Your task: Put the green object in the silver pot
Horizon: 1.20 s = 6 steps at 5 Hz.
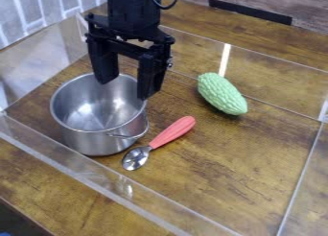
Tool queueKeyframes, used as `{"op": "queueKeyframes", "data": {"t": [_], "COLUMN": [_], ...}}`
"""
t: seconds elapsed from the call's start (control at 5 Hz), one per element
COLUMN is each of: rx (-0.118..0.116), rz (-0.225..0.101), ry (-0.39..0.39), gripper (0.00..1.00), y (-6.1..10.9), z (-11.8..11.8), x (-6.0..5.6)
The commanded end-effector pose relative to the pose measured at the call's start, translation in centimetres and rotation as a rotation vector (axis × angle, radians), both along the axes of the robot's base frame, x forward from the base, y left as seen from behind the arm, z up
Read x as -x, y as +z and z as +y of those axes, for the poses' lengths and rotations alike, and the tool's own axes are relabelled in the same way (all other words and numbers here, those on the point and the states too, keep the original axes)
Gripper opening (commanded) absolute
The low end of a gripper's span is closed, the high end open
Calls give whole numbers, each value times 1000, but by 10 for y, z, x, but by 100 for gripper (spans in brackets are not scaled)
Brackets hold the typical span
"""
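A black gripper [128,75], jaws spread wide and empty, hangs over the rim of the shiny steel pot [90,110] on a wooden table [244,173]. The bumpy, pale green vegetable [221,93] lies well to the gripper's right, its long axis slanting from upper left to lower right. A red-handled spoon [159,142] rests just beside the pot, between the 2.

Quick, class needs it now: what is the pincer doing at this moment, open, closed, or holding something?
Pincer: open, holding nothing, hanging over the silver pot's far rim.
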State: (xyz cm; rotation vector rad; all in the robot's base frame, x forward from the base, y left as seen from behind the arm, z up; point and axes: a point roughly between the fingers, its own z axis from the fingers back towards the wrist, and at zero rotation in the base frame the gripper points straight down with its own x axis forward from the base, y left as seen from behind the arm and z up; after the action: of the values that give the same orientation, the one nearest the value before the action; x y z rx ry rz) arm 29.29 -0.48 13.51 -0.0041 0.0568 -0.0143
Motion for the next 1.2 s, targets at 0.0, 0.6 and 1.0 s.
{"op": "queueKeyframes", "data": {"t": [0.0, 0.6, 1.0], "rx": [3, 75, 116], "rz": [42, -36, -109], "ry": [6, 535, 880], "gripper": [100, 100, 100], "y": [-13, -13, -23], "z": [-1, -68, -81], "x": [5, -66, -108]}}
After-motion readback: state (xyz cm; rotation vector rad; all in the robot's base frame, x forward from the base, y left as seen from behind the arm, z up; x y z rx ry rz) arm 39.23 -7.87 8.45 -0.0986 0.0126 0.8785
